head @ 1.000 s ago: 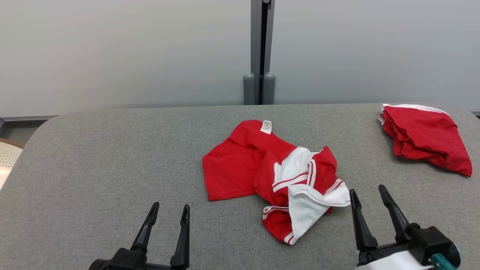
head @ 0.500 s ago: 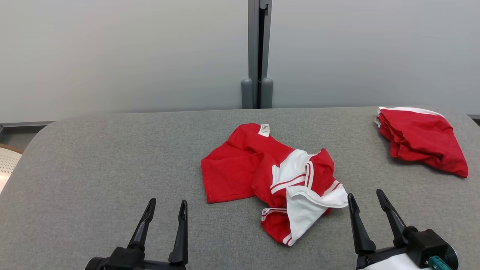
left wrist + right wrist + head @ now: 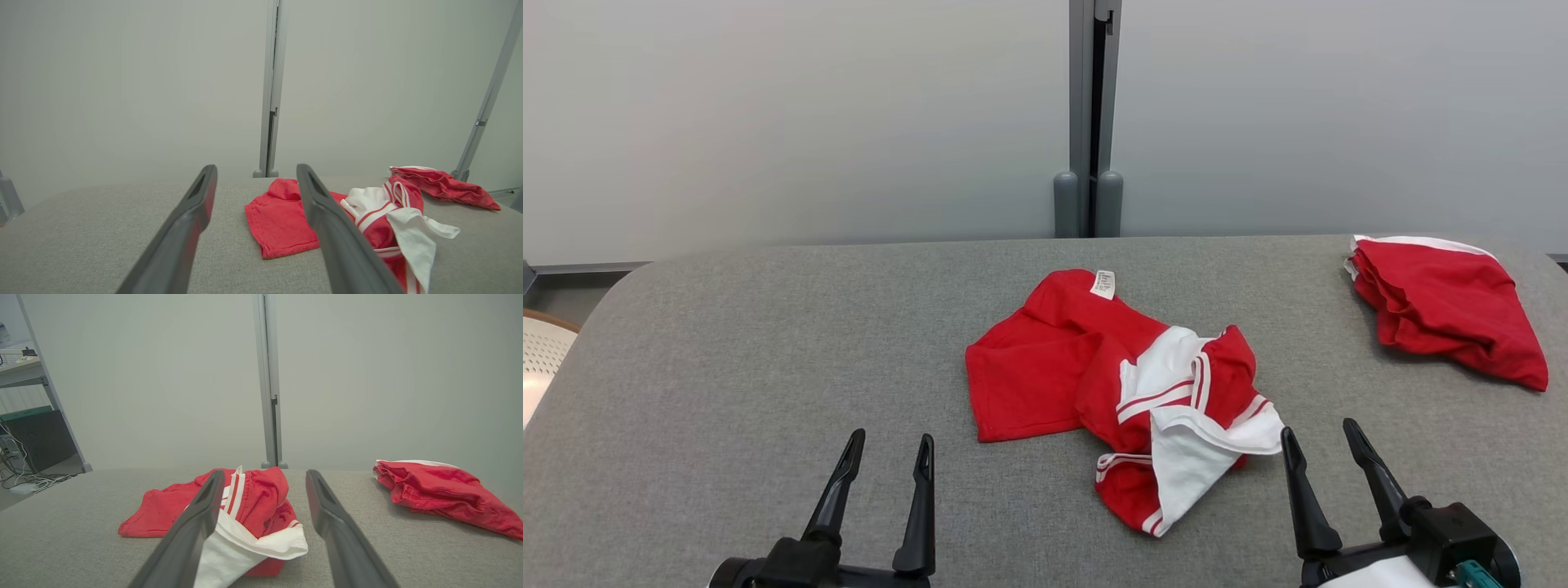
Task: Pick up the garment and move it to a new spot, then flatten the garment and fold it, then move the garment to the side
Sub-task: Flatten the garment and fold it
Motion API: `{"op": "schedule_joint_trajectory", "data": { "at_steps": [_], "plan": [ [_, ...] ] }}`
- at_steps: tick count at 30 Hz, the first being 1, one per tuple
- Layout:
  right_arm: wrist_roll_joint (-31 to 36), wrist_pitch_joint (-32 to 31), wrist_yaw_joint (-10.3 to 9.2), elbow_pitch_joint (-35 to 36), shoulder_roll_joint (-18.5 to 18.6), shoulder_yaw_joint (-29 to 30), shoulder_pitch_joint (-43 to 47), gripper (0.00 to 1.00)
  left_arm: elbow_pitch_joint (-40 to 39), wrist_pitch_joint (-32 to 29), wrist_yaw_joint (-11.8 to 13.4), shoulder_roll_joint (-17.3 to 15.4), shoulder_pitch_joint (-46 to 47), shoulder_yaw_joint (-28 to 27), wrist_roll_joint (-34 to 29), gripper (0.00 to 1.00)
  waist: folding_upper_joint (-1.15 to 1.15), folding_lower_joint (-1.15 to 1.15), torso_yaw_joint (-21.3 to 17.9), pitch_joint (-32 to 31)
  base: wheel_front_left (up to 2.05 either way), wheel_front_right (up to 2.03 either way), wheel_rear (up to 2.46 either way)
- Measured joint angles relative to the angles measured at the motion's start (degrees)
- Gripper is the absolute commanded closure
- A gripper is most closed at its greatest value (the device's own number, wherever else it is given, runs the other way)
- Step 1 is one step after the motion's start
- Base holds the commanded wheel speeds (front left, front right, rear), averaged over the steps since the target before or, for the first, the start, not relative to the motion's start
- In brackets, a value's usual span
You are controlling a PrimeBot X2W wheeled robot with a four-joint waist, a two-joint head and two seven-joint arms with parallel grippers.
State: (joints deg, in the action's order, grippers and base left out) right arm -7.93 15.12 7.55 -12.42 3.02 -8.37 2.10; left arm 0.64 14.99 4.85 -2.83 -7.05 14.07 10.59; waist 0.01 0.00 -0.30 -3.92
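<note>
1. Claws first: the left claw point(image 3: 892, 437) is gaping wide with nothing between its fingers. It is sitting at the lower left of the head view and pointing away from the robot across the grey surface point(image 3: 727, 343).
2. The right claw point(image 3: 1318, 426) is gaping just as wide and is also gripping nothing. It is sitting at the lower right, fingers pointing the same way.
3. The garment point(image 3: 1045, 367) is lying crumpled in the middle of the surface, between the lines of the two claws and a little beyond their tips. It is red with white panels and red-and-white striped trim.
4. Its white flap is reaching toward the right claw, whose nearer fingertip is coming close beside the cloth (whether it is touching cannot be told from the head view). In the right wrist view the flap is showing behind that finger.
5. The left claw is standing well apart from the garment, with bare surface lying between them.
6. A small white label point(image 3: 1103, 284) is showing at the garment's far edge.
7. A second red garment point(image 3: 1445, 318) with a white edge is lying bunched at the far right of the surface, well apart from the first.
8. Behind the surface a pale wall point(image 3: 768, 122) is rising, with a grey post point(image 3: 1088, 122) running up its middle.
</note>
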Motion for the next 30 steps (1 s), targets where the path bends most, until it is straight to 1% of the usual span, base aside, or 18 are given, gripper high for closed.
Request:
{"op": "schedule_joint_trajectory", "data": {
  "at_steps": [9, 16, 19, 20, 24, 27, 30],
  "plan": [
    [-0.1, 0.0, 0.0, -0.4, -0.1, 0.1, 0.0, 0.0, 0.4, 0.0, 0.0, 0.0, -0.1, 0.3, 0.1, 0.0, 0.0, 0.0, -0.1, -0.5, 0.0, 0.0, 0.0],
    [-0.4, 0.0, 0.0, -0.2, -0.1, 1.6, -1.0, 0.0, 2.1, 0.0, -2.5, 0.0, 1.4, 2.5, 1.5, 0.0, 0.0, 0.0, -2.1, 0.5, 0.0, 0.0, 0.0],
    [-0.3, 0.0, 0.0, 0.1, -0.1, 1.9, -1.4, 0.0, 4.4, 0.2, -4.1, 0.0, 4.9, 4.9, 3.0, 0.0, 0.0, 0.0, -3.8, 1.5, 0.0, 0.0, 0.0],
    [-0.3, 0.0, -0.01, 0.3, -0.2, 2.2, -1.9, 0.0, 6.6, 0.2, -4.9, 0.0, 7.6, 7.0, 5.3, 0.0, 0.0, 0.0, -5.0, 2.4, 0.0, 0.0, 0.0],
    [-0.7, 0.0, -0.01, 0.6, -0.1, 2.8, -2.7, 0.0, 12.4, -0.3, -6.8, 0.0, 15.3, 12.1, 8.6, 0.0, 0.0, 0.0, -7.8, 4.4, 0.0, 0.0, 0.0],
    [-1.1, 0.0, -0.01, 1.0, -0.1, 2.7, -3.7, 0.0, 15.8, -3.0, -7.9, 0.1, 21.4, 15.9, 11.1, 0.0, 0.0, 0.0, -9.6, 6.5, 0.0, 0.0, 0.0],
    [-1.2, 0.0, 0.0, 1.3, -0.2, 2.7, -4.6, 0.0, 18.9, -6.7, -8.4, 0.1, 26.7, 18.7, 13.3, 0.0, 0.0, 0.0, -11.5, 8.5, 0.0, 0.0, 0.0]
  ]
}}
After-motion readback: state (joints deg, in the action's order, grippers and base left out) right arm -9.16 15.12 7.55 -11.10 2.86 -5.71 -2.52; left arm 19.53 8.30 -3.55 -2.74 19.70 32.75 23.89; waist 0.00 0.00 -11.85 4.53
